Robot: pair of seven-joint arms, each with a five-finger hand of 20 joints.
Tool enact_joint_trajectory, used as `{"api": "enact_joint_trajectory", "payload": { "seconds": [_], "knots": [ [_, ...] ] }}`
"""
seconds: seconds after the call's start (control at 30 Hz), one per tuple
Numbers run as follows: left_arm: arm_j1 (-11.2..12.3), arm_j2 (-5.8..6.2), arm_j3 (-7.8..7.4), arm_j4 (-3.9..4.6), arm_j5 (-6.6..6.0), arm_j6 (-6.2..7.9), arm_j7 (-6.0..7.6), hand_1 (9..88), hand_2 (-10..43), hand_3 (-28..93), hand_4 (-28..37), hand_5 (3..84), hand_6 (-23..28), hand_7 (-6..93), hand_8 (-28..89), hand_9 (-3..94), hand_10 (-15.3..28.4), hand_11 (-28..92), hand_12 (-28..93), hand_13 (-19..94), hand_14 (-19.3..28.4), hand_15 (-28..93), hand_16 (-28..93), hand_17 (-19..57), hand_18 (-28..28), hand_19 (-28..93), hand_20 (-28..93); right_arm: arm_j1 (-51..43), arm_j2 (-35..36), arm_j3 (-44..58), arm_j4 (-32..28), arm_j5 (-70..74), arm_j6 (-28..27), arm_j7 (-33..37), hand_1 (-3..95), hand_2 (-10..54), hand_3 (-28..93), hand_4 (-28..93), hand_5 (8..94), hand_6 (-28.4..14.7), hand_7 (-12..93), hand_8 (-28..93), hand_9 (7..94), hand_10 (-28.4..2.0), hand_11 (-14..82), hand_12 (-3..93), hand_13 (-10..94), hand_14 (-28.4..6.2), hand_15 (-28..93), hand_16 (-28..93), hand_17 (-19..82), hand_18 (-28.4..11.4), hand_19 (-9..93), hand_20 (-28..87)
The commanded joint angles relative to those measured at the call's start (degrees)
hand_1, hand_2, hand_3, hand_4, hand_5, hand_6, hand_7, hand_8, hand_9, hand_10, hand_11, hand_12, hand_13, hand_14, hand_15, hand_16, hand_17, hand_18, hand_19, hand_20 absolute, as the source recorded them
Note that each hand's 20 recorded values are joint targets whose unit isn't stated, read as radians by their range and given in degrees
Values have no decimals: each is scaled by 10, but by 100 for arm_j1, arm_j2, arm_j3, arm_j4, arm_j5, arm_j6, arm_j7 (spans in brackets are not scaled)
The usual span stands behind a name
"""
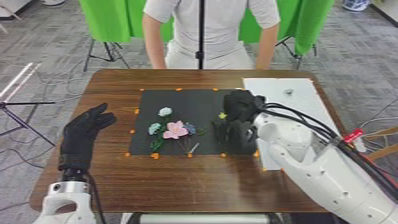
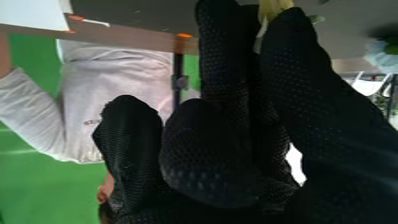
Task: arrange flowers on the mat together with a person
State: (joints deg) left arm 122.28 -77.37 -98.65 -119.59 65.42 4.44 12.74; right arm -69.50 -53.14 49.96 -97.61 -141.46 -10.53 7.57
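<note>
Head view high, forward-down; right wrist view close; black mat in both

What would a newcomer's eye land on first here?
Probably the big pink flower, a little left of centre on the dark mat, with smaller blue and pale ones by it. Next, the black-gloved right hand over the mat's right side, pinching a small yellow flower. Then the bright green cloth beyond the table's far edge.
</note>
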Motion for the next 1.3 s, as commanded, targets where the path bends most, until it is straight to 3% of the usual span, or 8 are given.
{"api": "enact_joint_trajectory", "payload": {
  "seconds": [0.03, 0.23, 0.57, 0.8, 0.93, 1.0, 1.13, 1.3],
  "knots": [
    [10, -18, 20, 36, -13, -62, -58, 249, 27, 655, -244, 496, 54, 157, -52, 490, 145, 230, 156, 387, 200, 259, 16, 26, 147, 128, 157, -7, -121, 41, -60, -49, -9, 11, 543, -95, 618, -252, 788, 49, 196, 38, 903, -66, 54, 290, 937, 18, 676, 242, 598, -159, 932, 652],
    [13, -26, -4, 36, -17, -56, -46, 249, 26, 656, -243, 496, 54, 157, -52, 490, 146, 230, 156, 387, 201, 259, 16, 26, 147, 128, 157, -24, -85, 89, -114, -47, -156, -30, 452, -95, 697, -255, 713, 39, 182, 1, 807, -88, 138, 171, 937, 19, 645, 257, 590, -154, 932, 637],
    [20, -43, -7, 30, -10, -51, -30, 248, 26, 656, -242, 495, 53, 158, -51, 490, 145, 229, 156, 387, 200, 258, 16, 26, 147, 127, 157, -193, -74, 452, -422, -140, -374, -60, 407, -95, 738, -261, 688, 49, 186, -112, 781, -97, 132, 158, 937, 15, 614, 264, 577, -153, 932, 617],
    [-6, -32, 8, 54, -21, -69, -72, 249, 26, 655, -241, 495, 54, 158, -52, 490, 145, 229, 156, 387, 200, 259, 16, 26, 147, 127, 157, -1841, -604, 2369, -1692, 2126, 1385, 115, 359, -95, 708, -210, 683, 38, 177, -105, 771, -102, 132, 163, 926, -1, 554, 295, 537, -160, 926, 559],
    [-2, -58, 30, 73, -12, -130, -70, 250, 26, 654, -241, 496, 54, 157, -52, 490, 145, 229, 156, 387, 200, 260, 16, 27, 146, 126, 157, -2973, -1548, 3671, -2056, 6209, 853, -922, 274, -41, 702, -170, 653, 11, 162, -98, 683, -133, 109, 157, 673, -110, 292, 255, 325, -169, 625, 433],
    [25, -85, 33, 70, -32, -108, -69, 249, 26, 654, -240, 495, 53, 158, -52, 490, 145, 229, 156, 387, 200, 260, 16, 27, 146, 126, 158, -3286, -1659, 3502, -2105, 7482, 1428, -1527, 222, -15, 709, -161, 590, -2, 131, -87, 607, -143, 83, 148, 548, -139, 177, 245, 257, -154, 402, 384],
    [-20, -33, 53, 89, -2, -198, -84, 249, 25, 655, -239, 496, 53, 158, -52, 491, 146, 229, 156, 387, 200, 260, 15, 29, 144, 123, 157, -3873, -2024, 3623, -2133, 7514, 1144, -2076, 104, 28, 758, -164, 424, 6, 90, -78, 440, -141, 47, 119, 327, -124, 83, 173, 182, -138, 106, 288],
    [-30, -85, 134, 94, 6, -215, -59, 249, 25, 655, -239, 497, 54, 158, -53, 491, 146, 229, 155, 389, 200, 257, 13, 30, 142, 120, 156, -4662, -2803, 3933, -2376, 7520, 830, -2316, 61, 28, 789, -180, 353, 12, 81, -85, 363, -131, 27, 93, 242, -88, 38, 120, 130, -120, 42, 250]
  ]
}}
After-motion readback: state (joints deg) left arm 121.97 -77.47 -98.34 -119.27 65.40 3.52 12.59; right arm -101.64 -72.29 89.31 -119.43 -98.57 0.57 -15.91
